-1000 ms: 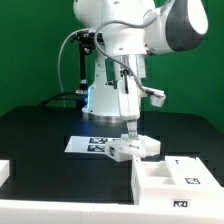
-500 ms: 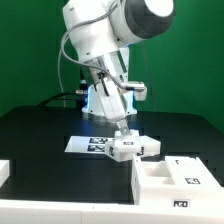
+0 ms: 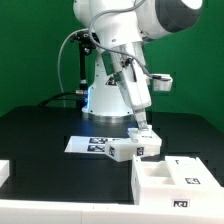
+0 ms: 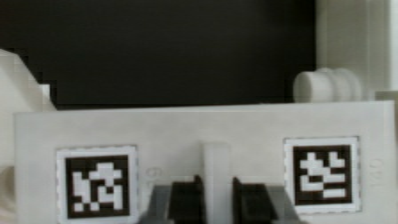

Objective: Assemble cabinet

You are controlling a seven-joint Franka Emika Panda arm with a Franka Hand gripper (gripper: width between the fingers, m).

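Reading the exterior view as a clock dial, the robot arm fills the twelve o'clock region and leans down toward the centre. Beneath it the black table spans the whole lower half.

The largest piece of the cabinet, the open cabinet box, sits at about four o'clock. It is white, with a divider making compartments that face up, and it has one square tag on its near wall. It probably lies with its openings upward so the smaller pieces can be lowered in from above.

The marker board lies flat just off centre toward seven o'clock. Another white piece is cut off by the frame at eight o'clock, too little of it showing to identify.

The small cabinet part is near the dial's centre, between the marker board and the cabinet box and close to the box's ten o'clock corner. The gripper comes down on it from eleven o'clock.

In the wrist view the part is a flat white face with two black-and-white tags, and a round peg shows beyond its far edge. The dark fingers are pinched in on a thin rib midway between the tags. Gripping at that central point should keep the part balanced and leave both tags uncovered.
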